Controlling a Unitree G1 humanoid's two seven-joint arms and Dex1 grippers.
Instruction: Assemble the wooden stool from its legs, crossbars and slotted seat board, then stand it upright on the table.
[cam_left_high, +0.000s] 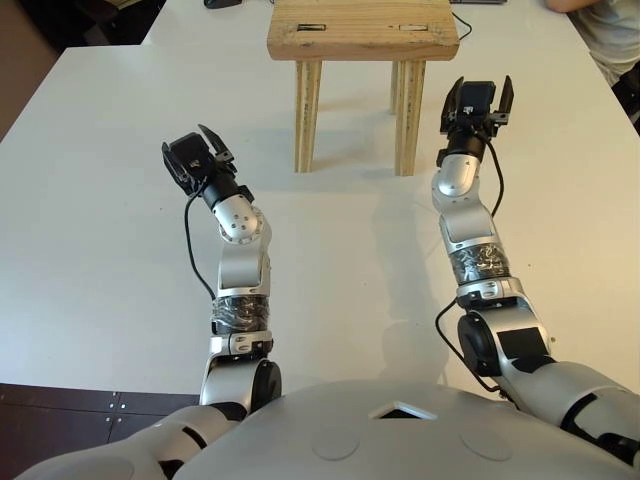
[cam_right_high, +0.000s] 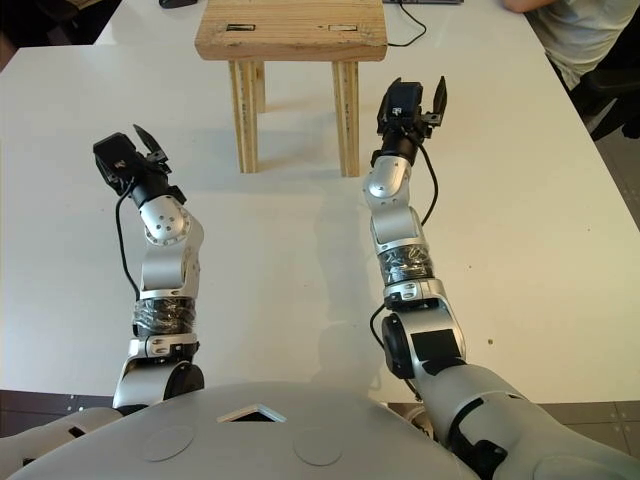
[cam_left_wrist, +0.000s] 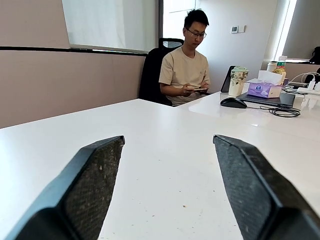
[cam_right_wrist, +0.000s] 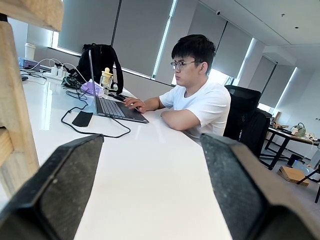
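- Left eye view: we see the wooden stool (cam_left_high: 362, 40) standing upright on the far side of the table (cam_left_high: 100, 200).
- Our right gripper (cam_left_high: 482, 90) gapes empty just beside it.
- Our left gripper (cam_left_high: 207, 148) gapes empty, well apart.

Stool (cam_left_high: 362, 40) mid-table, its legs (cam_left_high: 408, 115) just beside the right gripper (cam_left_high: 483, 88); broad table (cam_left_high: 120, 150) either side.

The stool (cam_left_high: 362, 28) is made of pale yellow wood. The table (cam_left_high: 100, 200) is coloured white, and the left gripper (cam_left_wrist: 169, 142) and right gripper (cam_left_high: 483, 80) black.
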